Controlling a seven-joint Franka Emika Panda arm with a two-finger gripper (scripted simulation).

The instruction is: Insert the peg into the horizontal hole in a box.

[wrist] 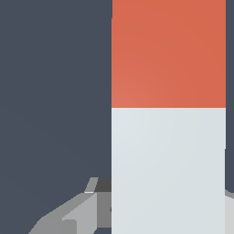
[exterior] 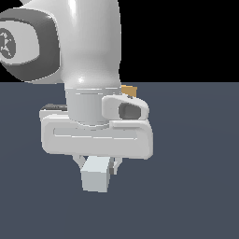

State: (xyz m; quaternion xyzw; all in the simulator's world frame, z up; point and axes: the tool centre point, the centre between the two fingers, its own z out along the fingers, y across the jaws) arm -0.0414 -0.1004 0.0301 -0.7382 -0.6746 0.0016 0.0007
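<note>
Because of the camera's angle, shows mostly the arm's white bulk in the exterior view, with the gripper (exterior: 97,164) hanging low over the dark grey floor (exterior: 196,186). Holds the peg (exterior: 95,179) between the fingers: pale end face poking out below the hand toward the camera, fingers pressed against its sides, so closed on the bar and not spread. Confirms this from the wrist view, where the peg (wrist: 168,137) fills much of the picture, white half nearer the hand, orange-red half farther out, a grey finger (wrist: 68,215) just beside the white part. Grips the white half, probably so that the orange end stays free to lead into the opening. Keeps the bar roughly level, lengthwise away from the exterior camera, which suits a horizontal hole.

Leaves the box (exterior: 129,90) almost wholly hidden: only a small tan corner peeks out behind the wrist, near the horizon line, well apart from the gripper and farther back. Cannot show the hole at all; hidden by the arm. Cannot tell whether the peg rests on the floor or hangs just above it.

Judging from this, sits at the grasp stage, insertion not yet begun. Calls next for lifting to hole height and lining the orange tip squarely with the box face. Risks a jam at the rim if the bar tilts or slips in the fingers, given an opening about as wide as the peg.
</note>
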